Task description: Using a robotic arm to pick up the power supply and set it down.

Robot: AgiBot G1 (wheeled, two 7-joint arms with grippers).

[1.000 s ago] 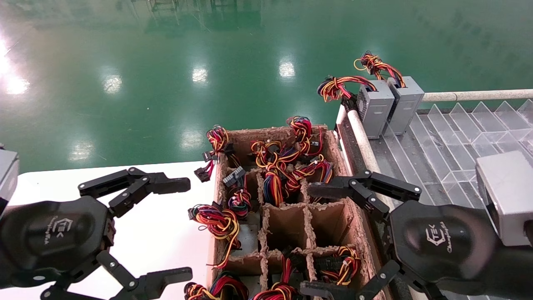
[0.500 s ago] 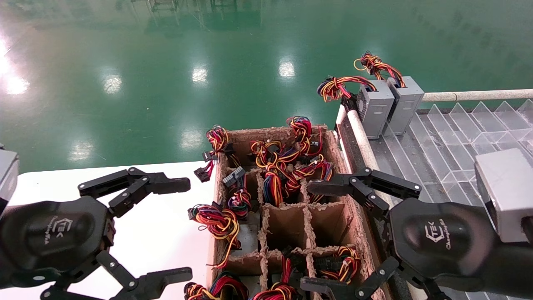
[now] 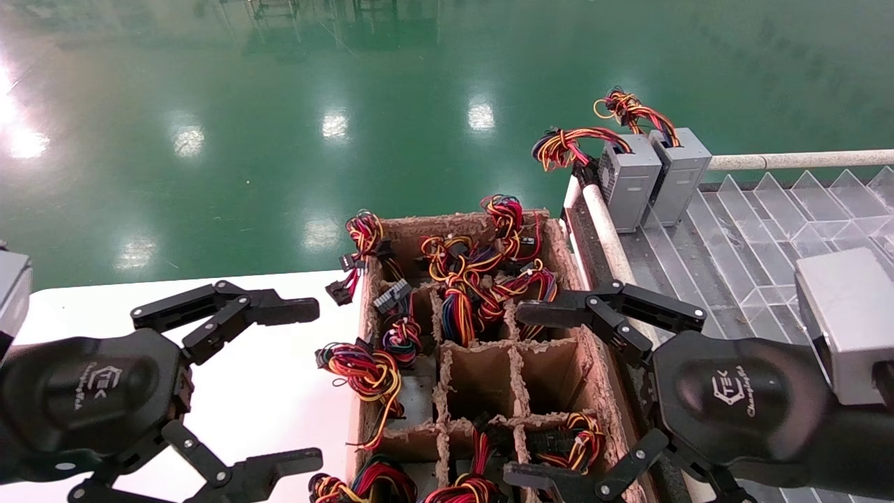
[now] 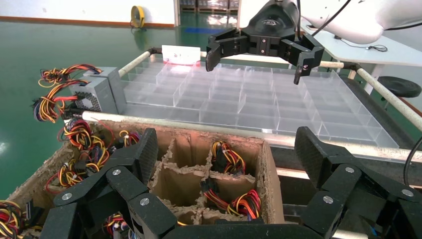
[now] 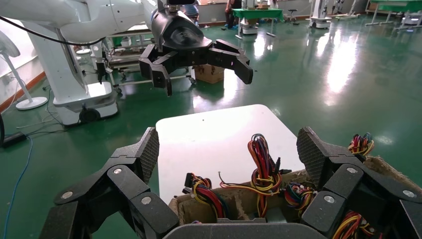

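The right gripper (image 3: 538, 395) hangs spread wide over the cardboard divider box's (image 3: 601, 391) 3 o'clock edge, above wire bundles (image 3: 468, 293) crowding its cells. The left gripper (image 3: 307, 381), also spread, hovers over the white table (image 3: 279, 391) at 9 o'clock. The power supply (image 3: 681, 175) stands at 1 o'clock on the clear tray (image 3: 761, 230), touching a like grey box (image 3: 628, 181).

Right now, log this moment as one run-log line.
left gripper: open, over white table | right gripper: open, over cardboard crate | power supply: on clear tray, ungrasped
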